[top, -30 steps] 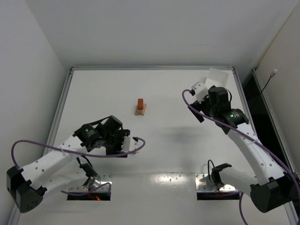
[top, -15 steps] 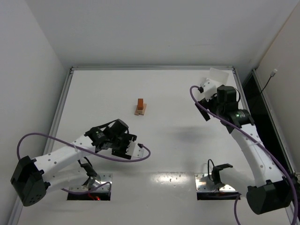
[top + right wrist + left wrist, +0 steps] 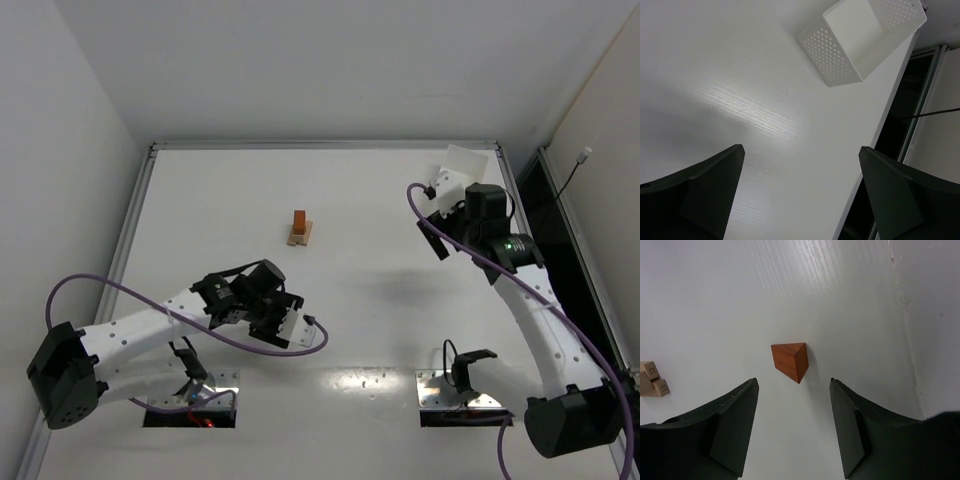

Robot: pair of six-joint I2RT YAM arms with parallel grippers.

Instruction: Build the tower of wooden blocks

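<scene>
The wood block tower [image 3: 299, 229] stands mid-table: pale tan pieces at the base and a reddish-brown block on top. My left gripper [image 3: 293, 319] is low over the table, near and slightly left of the tower. In the left wrist view it is open [image 3: 793, 381] and empty, and a reddish-brown triangular wood block [image 3: 790, 361] lies on the table just ahead of the fingertips. Two pale tan blocks [image 3: 651, 379] lie at that view's left edge. My right gripper [image 3: 431, 216] is open wide [image 3: 801, 149] and empty at the far right.
A white perforated basket [image 3: 465, 161] sits in the far right corner and also shows in the right wrist view [image 3: 860, 40]. A raised rim runs along the table's right edge [image 3: 520, 200], with a dark gap beyond it. Purple cables trail from both arms.
My left gripper has moved right and nearer along the table. My right gripper swung right toward the basket, then held still.
</scene>
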